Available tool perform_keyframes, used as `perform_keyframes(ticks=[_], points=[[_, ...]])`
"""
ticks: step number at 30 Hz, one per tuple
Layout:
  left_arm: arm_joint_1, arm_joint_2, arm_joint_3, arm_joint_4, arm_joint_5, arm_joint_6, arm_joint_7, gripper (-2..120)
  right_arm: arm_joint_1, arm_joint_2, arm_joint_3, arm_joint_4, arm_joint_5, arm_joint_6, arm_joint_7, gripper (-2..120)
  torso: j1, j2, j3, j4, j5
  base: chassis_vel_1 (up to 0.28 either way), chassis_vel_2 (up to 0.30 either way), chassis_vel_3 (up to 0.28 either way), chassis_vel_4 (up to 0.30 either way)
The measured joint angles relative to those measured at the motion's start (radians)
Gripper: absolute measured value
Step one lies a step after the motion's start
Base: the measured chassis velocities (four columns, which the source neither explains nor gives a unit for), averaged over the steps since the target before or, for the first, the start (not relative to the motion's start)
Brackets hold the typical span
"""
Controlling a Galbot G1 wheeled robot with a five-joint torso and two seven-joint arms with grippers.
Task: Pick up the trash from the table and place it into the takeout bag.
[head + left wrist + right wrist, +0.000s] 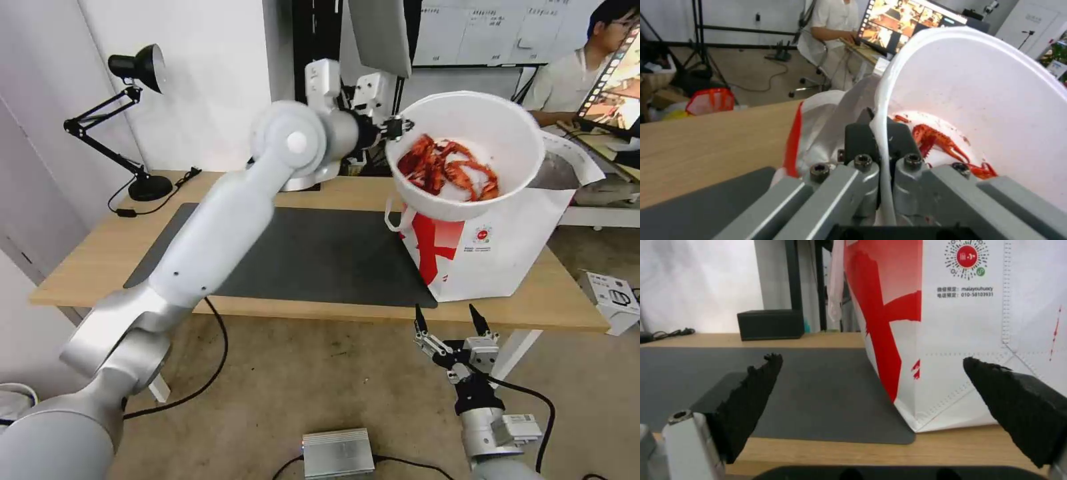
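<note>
The room was brightly and evenly lit, with soft shadows under the table (100,260). In the head view, straight lines bowed toward the edges. The bowl (467,150) looked slightly motion-blurred there, and in the left wrist view its white wall (996,100) was washed out by glare. In the right wrist view, the near fingertips (751,390) were out of focus.

Glossy white plastic bowl (467,150), matt grey mat (320,257), light-wood table (100,257)
</note>
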Motion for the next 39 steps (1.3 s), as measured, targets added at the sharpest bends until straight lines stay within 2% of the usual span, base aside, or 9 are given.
perform_keyframes(ticks=[10, 24, 31, 39], points=[[-0.038, -0.037, 0.017, 0.061, 0.016, 0.000, 0.003, 0, 0.000, 0.000, 0.000, 0.000, 0.000, 0.000, 0.000, 100, 0.000, 0.000, 0.000, 0.0002, -0.0002, 0.000, 0.000, 0.000, 0.000], [-0.082, -0.154, 0.020, 0.190, 0.079, -0.001, 0.008, 0, 0.000, 0.000, 0.000, 0.000, 0.000, 0.000, 0.000, 100, 0.000, 0.000, 0.000, 0.0000, 0.0000, 0.000, 0.000, 0.000, 0.000], [-0.110, -0.190, 0.010, 0.267, 0.127, -0.018, 0.029, 0, 0.000, 0.000, 0.000, 0.000, 0.000, 0.000, 0.000, 100, 0.000, 0.000, 0.000, 0.0002, -0.0001, 0.000, 0.000, 0.000, 0.000], [-0.109, -0.210, 0.014, 0.294, 0.151, -0.067, 0.015, 0, 0.000, 0.000, 0.000, 0.000, 0.000, 0.000, 0.000, 100, 0.000, 0.000, 0.000, 0.0001, -0.0002, 0.000, 0.000, 0.000, 0.000]])
